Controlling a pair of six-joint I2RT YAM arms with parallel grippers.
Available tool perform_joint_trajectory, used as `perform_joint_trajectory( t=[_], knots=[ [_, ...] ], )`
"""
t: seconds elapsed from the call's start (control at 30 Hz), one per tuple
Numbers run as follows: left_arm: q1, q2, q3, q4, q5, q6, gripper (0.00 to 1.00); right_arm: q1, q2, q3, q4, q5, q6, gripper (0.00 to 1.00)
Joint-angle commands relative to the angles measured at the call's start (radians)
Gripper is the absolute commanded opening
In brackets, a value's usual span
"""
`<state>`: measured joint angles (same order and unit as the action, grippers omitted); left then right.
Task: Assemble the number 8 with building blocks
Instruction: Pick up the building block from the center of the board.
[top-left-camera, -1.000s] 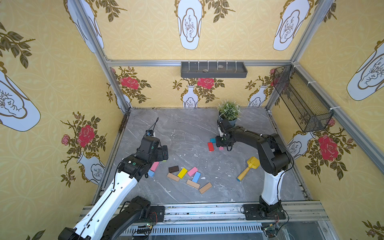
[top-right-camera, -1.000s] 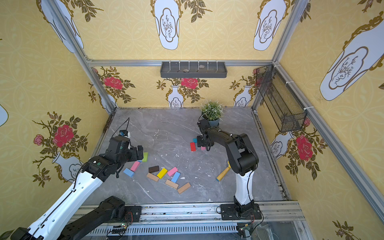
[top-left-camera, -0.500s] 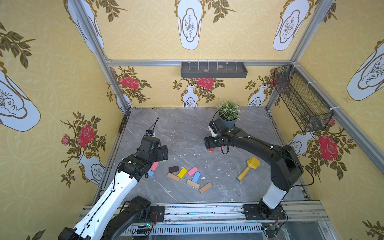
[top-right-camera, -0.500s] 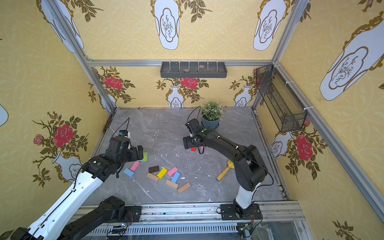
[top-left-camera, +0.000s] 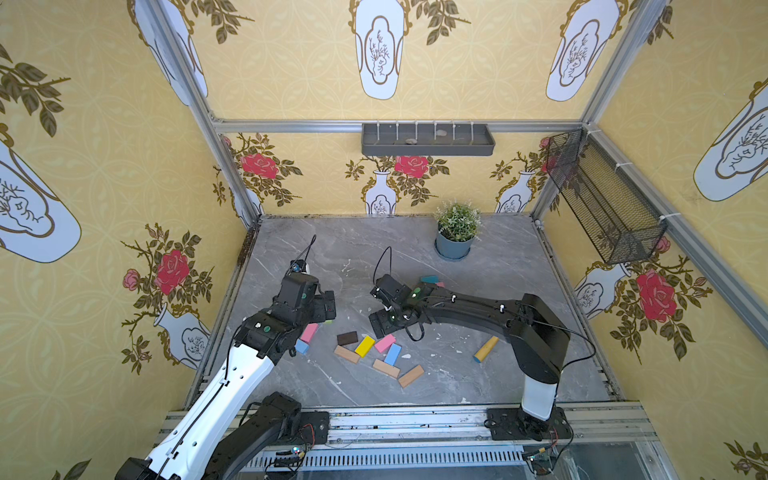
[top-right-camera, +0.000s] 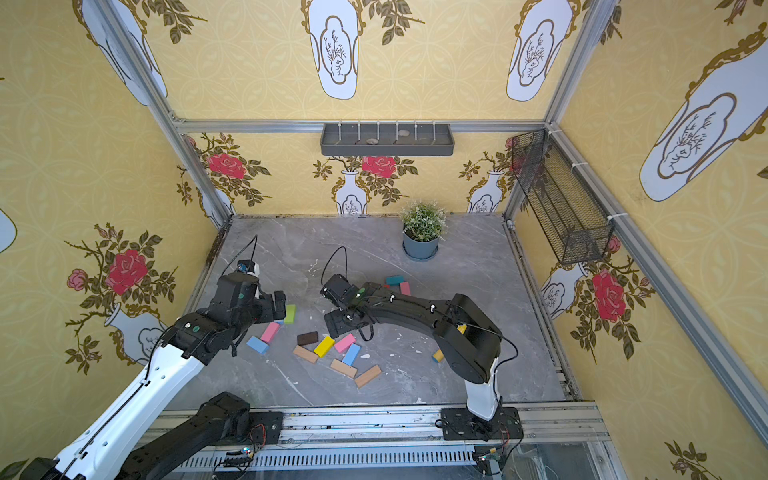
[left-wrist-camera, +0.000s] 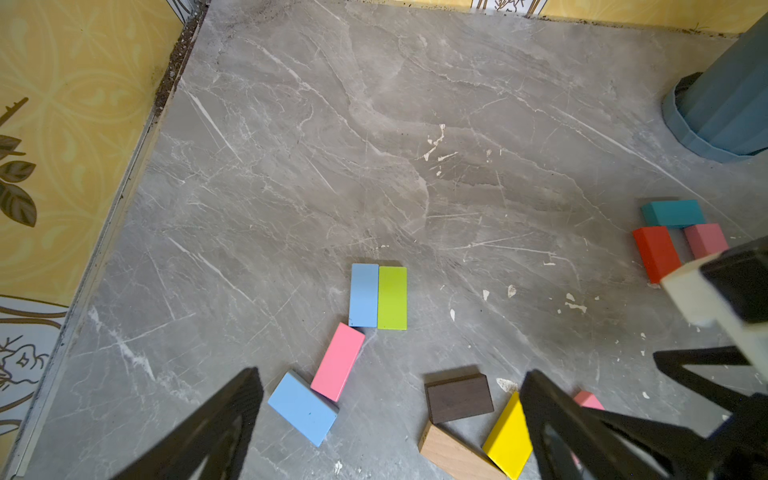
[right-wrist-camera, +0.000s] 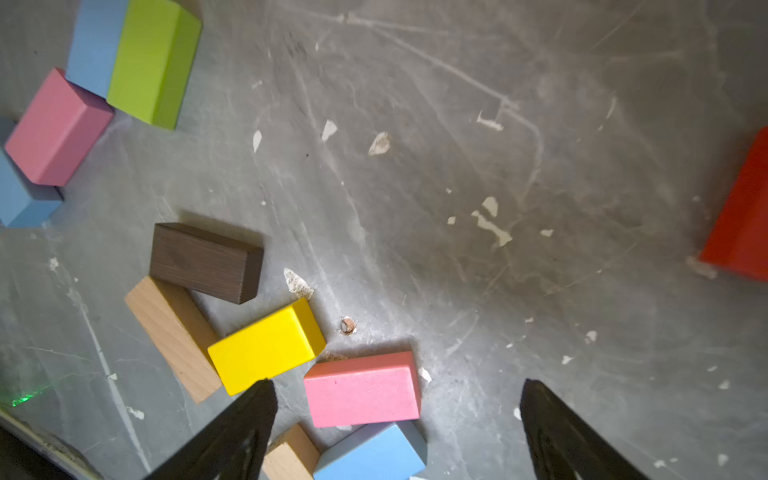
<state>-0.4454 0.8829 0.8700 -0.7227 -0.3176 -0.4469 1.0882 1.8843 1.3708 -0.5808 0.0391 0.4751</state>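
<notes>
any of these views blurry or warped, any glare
Right wrist view: the table is fairly sharp but the red block is smeared, the yellow block fairly crisp. Left wrist view: sharp, the green block cleanly edged. Both top views: frame posts splay from the wide lens, light even, no glare.

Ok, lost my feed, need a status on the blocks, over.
Left end effector and right end effector open, empty. Blocks loose on table, no 8 finished. Yellow tool lies off to the side.
</notes>
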Motion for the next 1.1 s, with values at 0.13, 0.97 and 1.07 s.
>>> perform_joint_trajectory(
  t=[0.13,0.97,1.07],
  knots=[
    [0.001,-0.001,-0.008,0.004,-0.011,-0.003,1.00,0.040,0.010,-0.038,0.023,-0.041,0.039,0.95],
    [0.001,0.011,-0.008,0.005,-0.004,-0.003,1.00,0.056,0.097,-0.024,0.013,-0.026,-0.075,0.85],
    [0.001,0.012,-0.008,0.006,-0.003,-0.003,1.00,0.055,0.101,-0.024,0.012,-0.022,-0.078,0.83]
  ],
)
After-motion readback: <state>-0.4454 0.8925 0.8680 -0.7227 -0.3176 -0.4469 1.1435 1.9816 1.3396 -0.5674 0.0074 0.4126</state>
